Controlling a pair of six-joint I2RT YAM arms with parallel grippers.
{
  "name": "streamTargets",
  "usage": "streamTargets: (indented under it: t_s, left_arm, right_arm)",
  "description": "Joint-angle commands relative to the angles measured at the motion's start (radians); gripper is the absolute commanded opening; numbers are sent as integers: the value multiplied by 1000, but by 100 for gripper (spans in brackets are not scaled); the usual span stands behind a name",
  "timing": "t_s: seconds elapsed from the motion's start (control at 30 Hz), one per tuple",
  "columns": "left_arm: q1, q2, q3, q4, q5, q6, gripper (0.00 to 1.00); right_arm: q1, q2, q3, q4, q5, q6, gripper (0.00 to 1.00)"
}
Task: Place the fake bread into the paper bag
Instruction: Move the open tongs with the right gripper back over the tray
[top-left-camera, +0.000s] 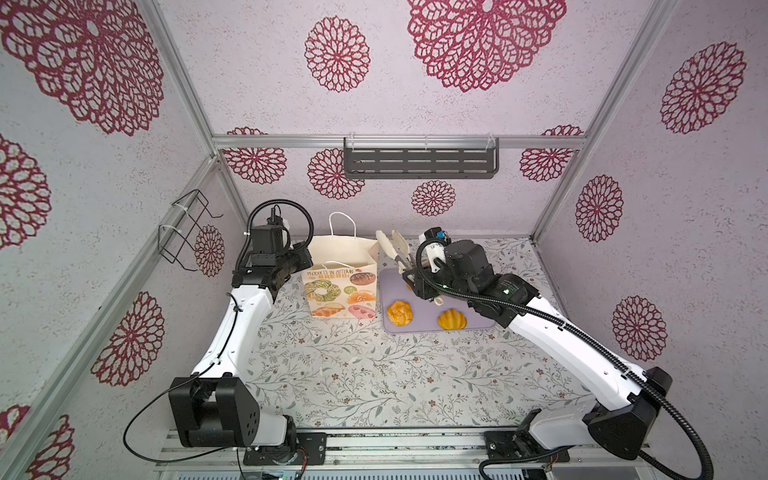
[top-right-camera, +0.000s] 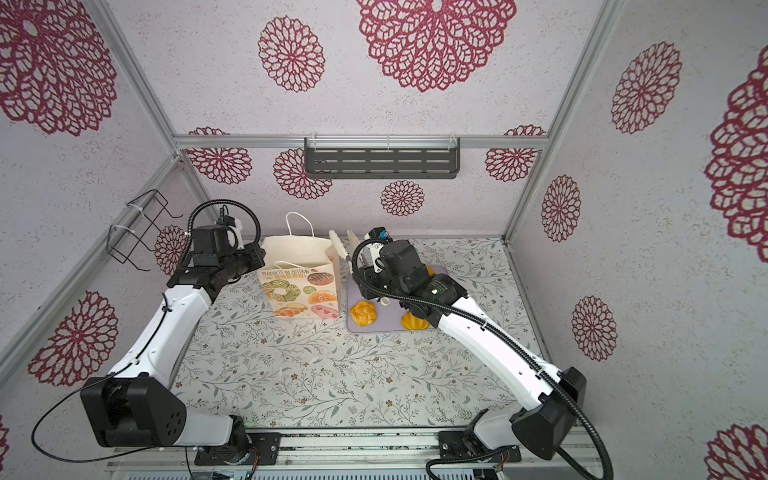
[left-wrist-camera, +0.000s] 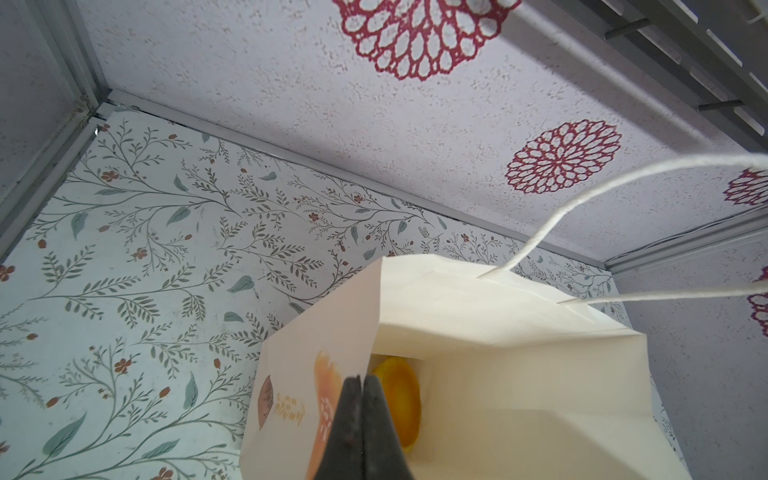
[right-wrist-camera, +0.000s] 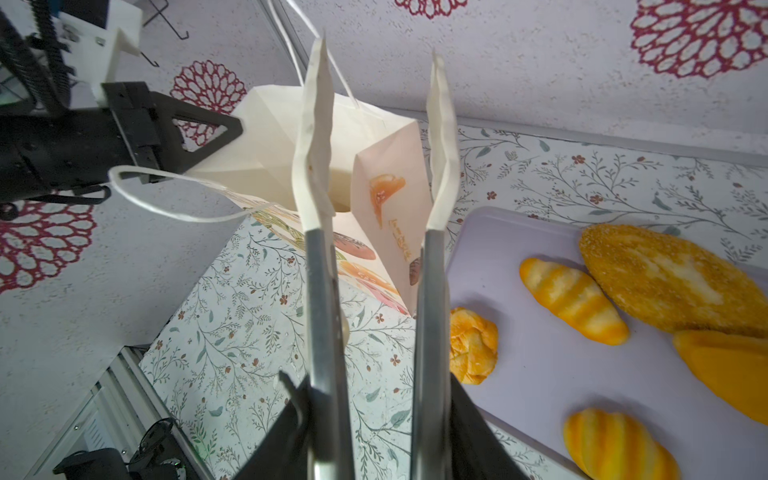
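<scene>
Surface: floral-print tabletop (top-left-camera: 374, 374), crimson-rosette walls (top-left-camera: 249, 83) all round.
Paper bag (top-left-camera: 340, 291): upright, mouth up, between my two pincers; front reads "PRODUCTS IN AUTUMN BREAD".
Left pincer (left-wrist-camera: 362, 380): clamped tight on the bag's rim.
Right pincer (right-wrist-camera: 376, 395): gripping tongs (right-wrist-camera: 322, 291), white tips apart, just beside the bag.
Fake bread (left-wrist-camera: 399, 399): one piece inside the bag; others on lilac tray (right-wrist-camera: 540, 374) below right pincer, two long loaves (right-wrist-camera: 573, 299) lying parallel.
</scene>
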Motion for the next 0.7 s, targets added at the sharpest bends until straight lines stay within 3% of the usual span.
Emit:
streamTargets:
  t_s: [0.0,0.33,0.67]
  left_arm:
    - [-6,-21,-7,22,-1,5,0]
    - [-8,-20,-7,22,-3,6,0]
    - [-10,-18,-7,20,-4,7,0]
  right_arm:
    - [-29,-64,-2,7,29,30,45]
    - [-155,-117,-62,-119,26,8,46]
    - [-196,-112,-61,-273,90,-61,48]
